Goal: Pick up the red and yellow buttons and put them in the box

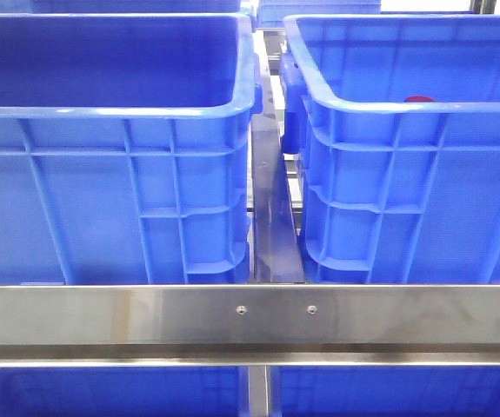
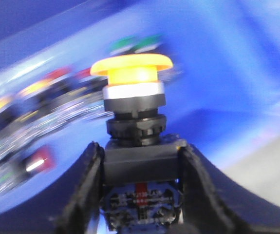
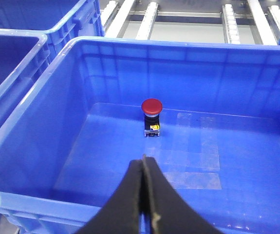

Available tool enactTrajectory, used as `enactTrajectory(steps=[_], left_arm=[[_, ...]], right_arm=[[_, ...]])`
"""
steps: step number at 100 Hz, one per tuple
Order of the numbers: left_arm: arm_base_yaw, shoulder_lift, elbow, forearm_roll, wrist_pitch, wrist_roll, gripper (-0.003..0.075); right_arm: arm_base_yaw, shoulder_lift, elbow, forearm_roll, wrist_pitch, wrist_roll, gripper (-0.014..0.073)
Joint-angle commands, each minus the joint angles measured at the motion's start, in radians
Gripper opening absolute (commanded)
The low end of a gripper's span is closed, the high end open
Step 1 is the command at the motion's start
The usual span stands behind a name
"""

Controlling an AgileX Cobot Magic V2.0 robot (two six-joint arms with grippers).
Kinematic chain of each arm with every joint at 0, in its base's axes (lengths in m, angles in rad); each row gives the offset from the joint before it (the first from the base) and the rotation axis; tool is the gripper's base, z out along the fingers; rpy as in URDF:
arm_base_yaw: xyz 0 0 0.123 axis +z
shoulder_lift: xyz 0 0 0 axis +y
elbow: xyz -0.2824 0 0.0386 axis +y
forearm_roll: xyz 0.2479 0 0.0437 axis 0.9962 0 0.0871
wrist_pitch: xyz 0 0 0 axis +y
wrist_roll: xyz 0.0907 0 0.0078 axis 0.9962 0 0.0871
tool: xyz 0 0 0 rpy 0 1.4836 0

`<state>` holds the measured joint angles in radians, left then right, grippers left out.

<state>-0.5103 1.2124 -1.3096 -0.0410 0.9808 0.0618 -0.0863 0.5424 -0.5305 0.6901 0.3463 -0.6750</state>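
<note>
Two large bright-blue ribbed plastic crates fill our front view, one on the left (image 1: pixel 110 113) and one on the right (image 1: pixel 406 130), with a polished steel rail (image 1: pixel 250 314) crossing in front of them. Neither arm shows there.

In the left wrist view we see the left end effector (image 2: pixel 140 165) pinching the black square base of a yellow mushroom-capped push button (image 2: pixel 131 66), which stands upright between the two dark fingers (image 2: pixel 84 195), its cap above their tips. Behind it lies a blurred heap of other buttons (image 2: pixel 37 117), red, yellow and green, inside a blue bin; the blur hides any finer detail.

In the right wrist view the right end effector (image 3: pixel 143 195) has its black fingers pressed together, gripping nothing. It hangs over the near part of the right crate's (image 3: pixel 42 136) interior. A red mushroom-capped push button (image 3: pixel 152 117) stands upright on that crate's floor, well apart from the fingertips, toward the far wall. Its red top also peeks over the crate rim in the front view (image 1: pixel 419 99).
</note>
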Motion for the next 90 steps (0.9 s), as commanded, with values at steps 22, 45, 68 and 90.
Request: enactTrajectory(steps=[22,45,68,90], left_arm=[[-0.250,-0.037,-0.034,-0.010,-0.038,0.001,-0.0019],[-0.295,-0.037,-0.034,-0.010,-0.038,0.001,-0.0019],[-0.295,-0.037,-0.034,-0.010,-0.037,0.001,-0.0019],[-0.295,-0.037,-0.034,-0.010,-0.037,0.001,-0.0019]], right_arm=[[-0.004,-0.001,-0.027,0.084,-0.049,-0.004,-0.0029],[-0.004,-0.001,-0.027,0.103,-0.030,-0.004,0.0312],[-0.004,-0.001,-0.029,0.225,0.025,-0.004,0.0531],[-0.004,0.063,-0.074,0.411,0.280,-0.004,0.0531]])
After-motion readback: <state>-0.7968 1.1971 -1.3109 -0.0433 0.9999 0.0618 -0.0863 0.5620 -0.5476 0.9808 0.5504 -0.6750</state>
